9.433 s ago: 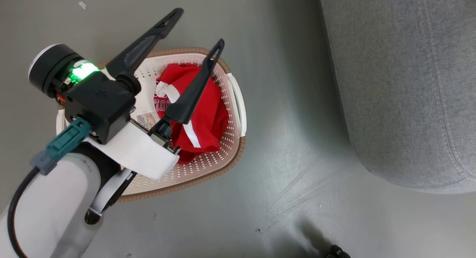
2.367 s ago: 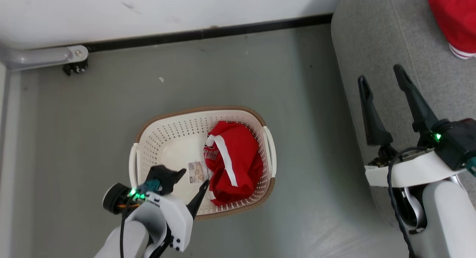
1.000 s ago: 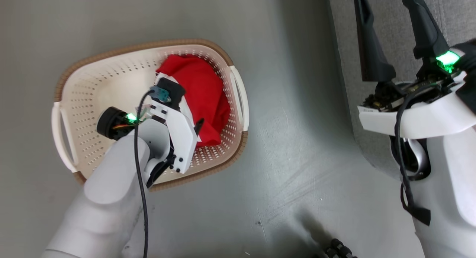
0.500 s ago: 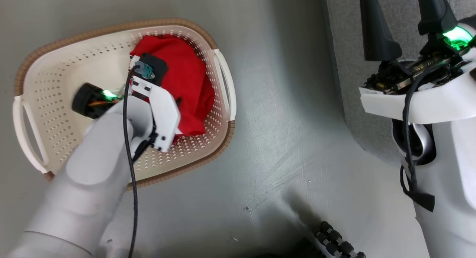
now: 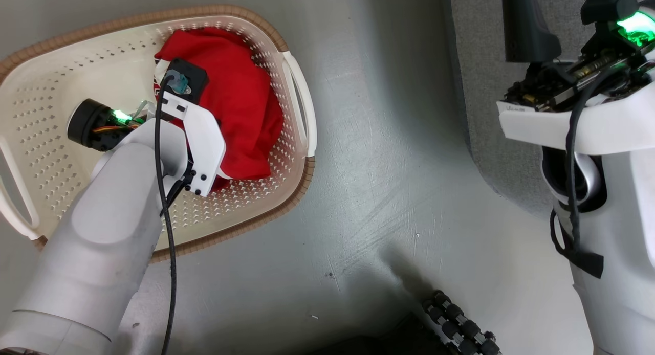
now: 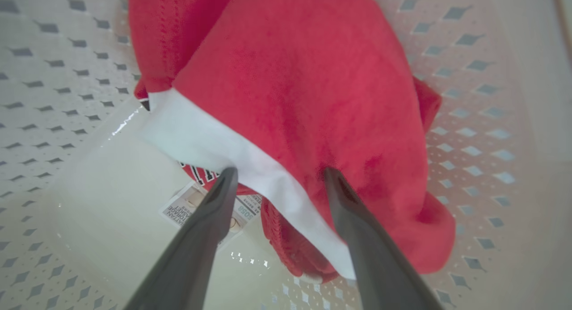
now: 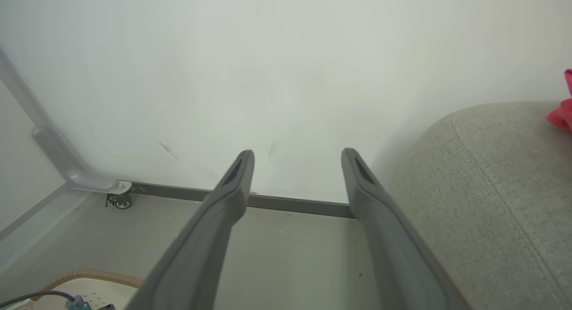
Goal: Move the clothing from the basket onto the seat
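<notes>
One red garment (image 5: pixel 245 104) with a white stripe (image 6: pixel 250 167) and white lettering lies bunched in the right half of the cream basket (image 5: pixel 61 79). My left arm reaches down into the basket. In the left wrist view my left gripper (image 6: pixel 280 173) is open, its fingers (image 6: pixel 201 229) straddling the stripe, tips at the fabric. The floor label (image 6: pixel 192 207) shows beside the cloth. My right gripper (image 7: pixel 298 154) is open and holds nothing, up by the edge of the grey seat (image 7: pixel 491 189). A bit of the other red garment (image 7: pixel 561 113) lies on the seat.
Bare grey floor (image 5: pixel 389 165) separates the basket from the seat (image 5: pixel 476 89). Black rollers of my base (image 5: pixel 460 329) show at the bottom. In the right wrist view a white wall (image 7: pixel 268 69), dark skirting and a metal frame on a caster (image 7: pixel 118 198) stand behind.
The head camera has tilted down and shifted. My left arm has gone from above the basket down into it, fingers now at the red garment. The right gripper stays open.
</notes>
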